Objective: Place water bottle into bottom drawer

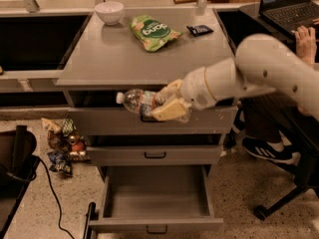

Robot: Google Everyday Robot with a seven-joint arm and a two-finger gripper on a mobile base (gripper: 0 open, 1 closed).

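My gripper (167, 103) is shut on the water bottle (137, 101), a small clear crinkled bottle with a reddish label and a pale cap pointing left. It holds the bottle sideways in the air in front of the cabinet's top drawer front, off the cabinet top. The bottom drawer (155, 222) is pulled open below, its grey inside bare, with a small black handle on its flat front. My white arm (264, 73) reaches in from the right.
A green snack bag (152, 32), a white bowl (109, 11) and a small black packet (200, 30) lie on the cabinet top (114, 59). Snack litter (62, 146) lies on the floor left. A person's leg and shoe (261, 151) and a laptop (294, 4) are at right.
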